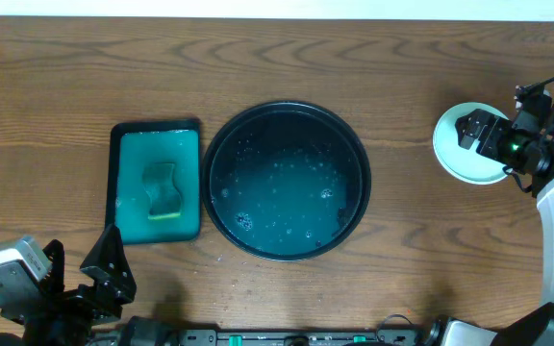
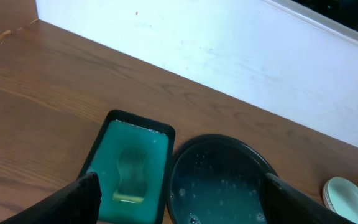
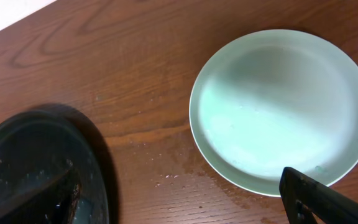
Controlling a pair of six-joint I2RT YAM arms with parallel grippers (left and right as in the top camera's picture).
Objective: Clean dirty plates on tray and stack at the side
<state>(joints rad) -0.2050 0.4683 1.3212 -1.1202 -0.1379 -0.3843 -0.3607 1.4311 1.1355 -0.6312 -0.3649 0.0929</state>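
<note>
The black round tray (image 1: pixel 287 109) sits mid-table and holds teal soapy water with no plate in it; it also shows in the left wrist view (image 2: pixel 222 177) and the right wrist view (image 3: pixel 23 162). The plates (image 1: pixel 455 159) lie stacked on the table to the right of the tray, a pale mint one on top (image 3: pixel 278 106); the stack's edge shows in the left wrist view (image 2: pixel 347 196). My right gripper (image 1: pixel 474 133) hovers over the stack, open and empty (image 3: pixel 179 199). My left gripper (image 1: pixel 77 258) is open and empty near the front left edge (image 2: pixel 179 199).
A green rectangular sponge tray (image 1: pixel 128 144) with a green sponge (image 1: pixel 163 189) lies just left of the black tray. Water drops dot the wood between the tray and the plates (image 3: pixel 166 177). A white wall (image 2: pixel 229 56) runs along the table's far edge.
</note>
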